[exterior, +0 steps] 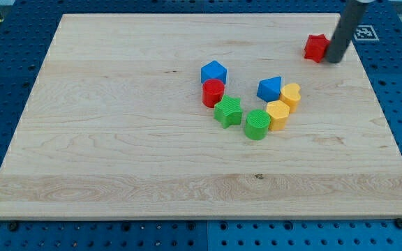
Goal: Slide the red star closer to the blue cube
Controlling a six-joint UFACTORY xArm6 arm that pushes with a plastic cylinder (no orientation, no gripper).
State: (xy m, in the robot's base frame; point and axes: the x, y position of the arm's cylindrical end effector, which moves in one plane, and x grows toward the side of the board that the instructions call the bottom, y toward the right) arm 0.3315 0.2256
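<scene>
Pale wooden board point(117, 153) is lying on a blue perforated table point(5, 84) and filling most of the view. Up near the view's top right corner, the red star point(316, 47) is sitting alone on the wood, and its shape is partly hidden, so the star outline is hard to make out. My tip point(333, 60) is resting at its right side, touching it or just beside it; I cannot tell which. I am carrying no gripper, only a straight dark rod point(345, 28) that is leaning up and out through the view's top edge, so nothing is opening or closing on anything.

Well apart from the star, toward the view's left and lower down, the other blocks are gathering near the board's middle. Closest to the star is a blue block point(270, 88) with an angled top, sitting at the right end of the group. Touching its right side is a yellow heart-like block point(291, 96), and just below that a yellow hexagonal block point(278, 114) is pressing against it. A green round block point(257, 125) is sitting just to the left of the yellow hexagonal one, and a green star point(227, 111) is lying beside it, farther left. Above the green star a red cylinder point(213, 92) is standing, and the blue cube point(213, 72) is touching its top side, forming the left end of the cluster.
</scene>
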